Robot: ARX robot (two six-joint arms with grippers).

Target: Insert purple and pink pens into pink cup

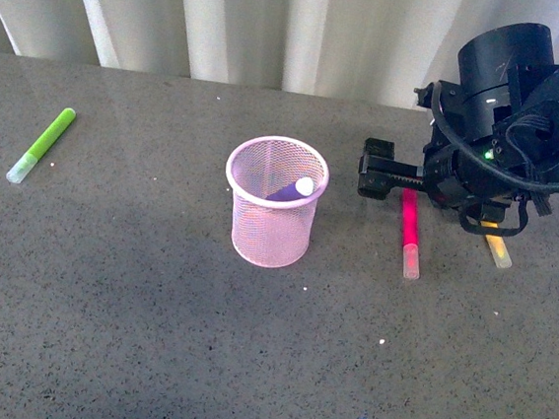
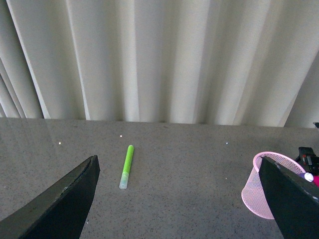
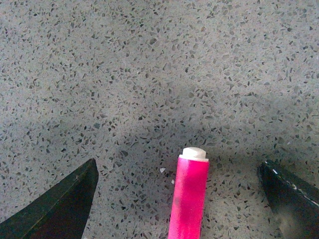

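Pale curtains hang in folds behind a grey speckled tabletop (image 1: 129, 334), and the pink cup (image 1: 272, 224) stands upright near its middle. That puts the cup within easy reach of either arm. Of the task's two markers, the purple pen (image 1: 291, 188) is already in the cup. It leans inside the mesh with its pale end up, close to the rim at about 4 o'clock, and nothing else shows in the cup. The pink pen (image 1: 409, 232) lies flat on the table at the cup's 3 o'clock, near it but not touching. It runs along the 12-to-6 line, with its clear cap toward 6 o'clock. The right gripper (image 3: 177, 169) hangs over the pen's 12 o'clock end. Its jaws are spread wide, one finger on each side of the barrel and neither touching it, which reads as lining up for a pinch across the pen. The left gripper (image 2: 178, 162) is also wide apart and holds nothing, and it seems parked out of the way. It faces the green marker (image 1: 41, 145), which lies well off at the cup's 9 o'clock. The yellow marker (image 1: 497, 248) lies beyond the pink pen at 3 o'clock, partly under the right arm. Neither of those two belongs to the task, so I judge that only the pink pen is left to lift and drop in.
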